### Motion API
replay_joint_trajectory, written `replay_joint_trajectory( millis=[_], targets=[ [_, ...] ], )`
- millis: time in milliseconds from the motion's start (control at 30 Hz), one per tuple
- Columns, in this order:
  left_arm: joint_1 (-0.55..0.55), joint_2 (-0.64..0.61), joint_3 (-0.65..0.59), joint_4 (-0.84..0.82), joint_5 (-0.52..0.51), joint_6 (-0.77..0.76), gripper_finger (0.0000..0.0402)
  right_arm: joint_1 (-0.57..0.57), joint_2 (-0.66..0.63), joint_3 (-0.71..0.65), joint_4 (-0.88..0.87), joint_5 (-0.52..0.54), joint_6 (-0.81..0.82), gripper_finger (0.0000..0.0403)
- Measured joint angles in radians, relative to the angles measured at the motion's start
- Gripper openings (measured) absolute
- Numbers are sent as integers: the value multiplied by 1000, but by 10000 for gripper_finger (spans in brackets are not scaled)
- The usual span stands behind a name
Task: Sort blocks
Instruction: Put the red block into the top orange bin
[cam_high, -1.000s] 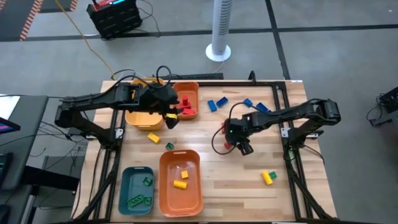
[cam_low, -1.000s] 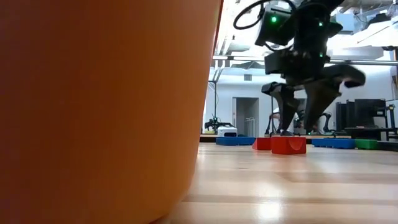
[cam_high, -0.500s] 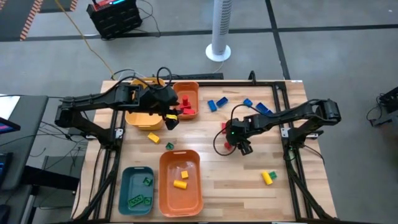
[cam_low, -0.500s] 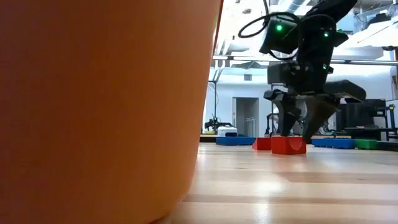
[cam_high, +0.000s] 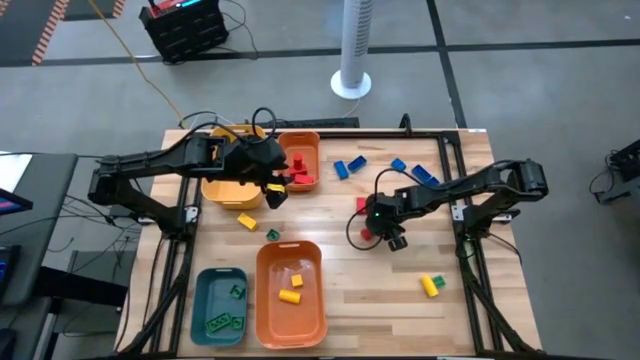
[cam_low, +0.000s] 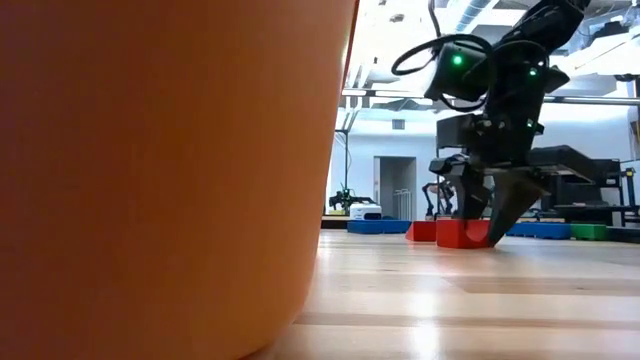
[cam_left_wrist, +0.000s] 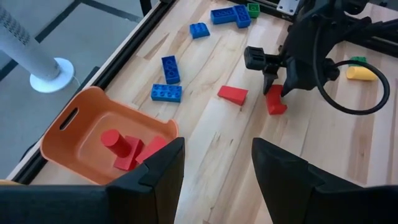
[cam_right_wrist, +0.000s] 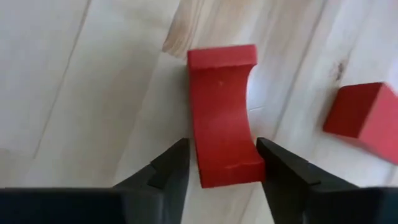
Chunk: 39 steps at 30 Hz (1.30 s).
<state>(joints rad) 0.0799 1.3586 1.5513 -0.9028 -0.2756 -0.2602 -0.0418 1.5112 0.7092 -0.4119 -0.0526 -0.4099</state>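
A red arch-shaped block (cam_right_wrist: 224, 118) lies flat on the table right of centre (cam_high: 368, 233). My right gripper (cam_right_wrist: 222, 155) stands low over it, open, with one finger on each side of the block's near end. A second red block (cam_right_wrist: 364, 121) lies close by. My left gripper (cam_left_wrist: 217, 155) hangs open and empty above the far orange bin (cam_high: 300, 160), which holds red blocks. Blue blocks (cam_high: 348, 166) lie toward the far edge. My right gripper comes from above, slanting down, its fingers across the red block's near end (cam_right_wrist: 230, 171). One finger (cam_right_wrist: 273, 165) lies against the block's side. A thin strip of table shows between the other finger (cam_right_wrist: 174, 165) and the block. The block rests on the table.
A yellow bin (cam_high: 232, 185) stands beside the far orange bin. A teal bin (cam_high: 220, 305) with green blocks and a near orange bin (cam_high: 290, 295) with yellow blocks stand at the front left. A yellow and a green block (cam_high: 432, 284) lie at the front right.
My right gripper has gone down onto the red arch block, and its fingers have drawn closer together on either side of it. The block has stayed where it was.
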Motion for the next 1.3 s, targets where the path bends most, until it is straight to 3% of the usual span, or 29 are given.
replay_joint_trajectory(
  millis=[267,567,667,767,1000,1167,1300],
  targets=[
    [0,0,0,-1,4,1,183,2,0,-3,5,-6,57,125],
    [0,0,0,-6,4,70,183,-32,-44,87,6,-23,143,125],
    [-1,0,0,-8,9,166,183,-53,-86,139,16,-25,177,124],
    [-21,0,-18,-8,13,361,183,-74,-120,202,13,-37,234,124],
    [-72,2,-81,42,3,750,183,-129,-135,405,-46,-156,345,124],
    [-82,2,-105,172,3,850,183,-139,-66,579,-142,-302,400,124],
    [-80,2,-112,240,58,856,185,-126,-18,687,-179,-350,413,123]
  ],
)
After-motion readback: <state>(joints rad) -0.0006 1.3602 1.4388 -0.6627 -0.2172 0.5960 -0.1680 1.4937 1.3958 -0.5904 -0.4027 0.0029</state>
